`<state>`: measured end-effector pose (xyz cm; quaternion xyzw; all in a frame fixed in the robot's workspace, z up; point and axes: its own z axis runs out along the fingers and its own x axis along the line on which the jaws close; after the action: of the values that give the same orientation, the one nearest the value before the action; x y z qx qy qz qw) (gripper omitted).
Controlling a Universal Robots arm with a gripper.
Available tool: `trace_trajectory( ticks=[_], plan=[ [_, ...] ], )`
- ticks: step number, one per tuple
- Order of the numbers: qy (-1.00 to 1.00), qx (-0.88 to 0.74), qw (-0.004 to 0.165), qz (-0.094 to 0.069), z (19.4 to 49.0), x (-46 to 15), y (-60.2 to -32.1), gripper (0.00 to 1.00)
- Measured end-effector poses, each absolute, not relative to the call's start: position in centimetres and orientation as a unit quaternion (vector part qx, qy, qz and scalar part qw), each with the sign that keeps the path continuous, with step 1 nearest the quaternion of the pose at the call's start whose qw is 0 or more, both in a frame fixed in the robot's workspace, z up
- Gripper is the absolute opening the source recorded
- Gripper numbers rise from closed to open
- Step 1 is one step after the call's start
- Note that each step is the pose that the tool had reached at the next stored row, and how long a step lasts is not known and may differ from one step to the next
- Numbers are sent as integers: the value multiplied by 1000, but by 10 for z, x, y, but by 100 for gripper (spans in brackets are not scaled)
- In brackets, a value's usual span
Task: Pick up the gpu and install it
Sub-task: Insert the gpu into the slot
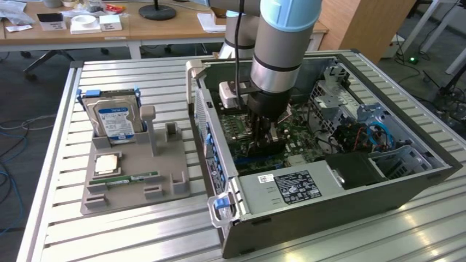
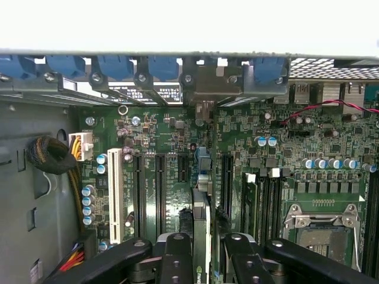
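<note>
Reaching straight down into the open computer case (image 1: pixel 407 180), arm (image 1: pixel 280 49) near vertical, wrist low over the motherboard (image 1: pixel 291 136). Gripper (image 1: pixel 263 143) sunk among the slots, fingers (image 2: pixel 177 260) clenched on the gpu (image 2: pixel 201 236), pinching the thin dark card edge-on from both sides. In the wrist view, gpu standing upright between the black pads, its edge running up toward the silvery bracket end by the case's rear wall, lined along the board between the long black expansion slots (image 2: pixel 160 189); whether seated in a slot or just above it, cannot tell. A green logo mark partly visible on the card's near end, not readable. White slot (image 2: pixel 115 195) well to one side, empty processor socket (image 2: pixel 323 228) to the other.

On the case's grey power supply box, a white sticker (image 1: pixel 291 185) with small print, too fine to read. On the grey parts holder (image 1: pixel 131 185) at the exterior view's left, a hard drive (image 1: pixel 117 123) upright with a blue-and-white label, text unreadable; a green memory stick (image 1: pixel 131 179) lying flat nearby.
</note>
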<state>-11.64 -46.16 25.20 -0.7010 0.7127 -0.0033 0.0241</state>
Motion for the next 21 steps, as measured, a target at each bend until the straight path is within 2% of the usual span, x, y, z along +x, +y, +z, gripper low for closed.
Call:
trace_trajectory(
  ticks=[21],
  plan=[
    [711, -702, 26, -4, 251, -119, -462, 25]
  ],
)
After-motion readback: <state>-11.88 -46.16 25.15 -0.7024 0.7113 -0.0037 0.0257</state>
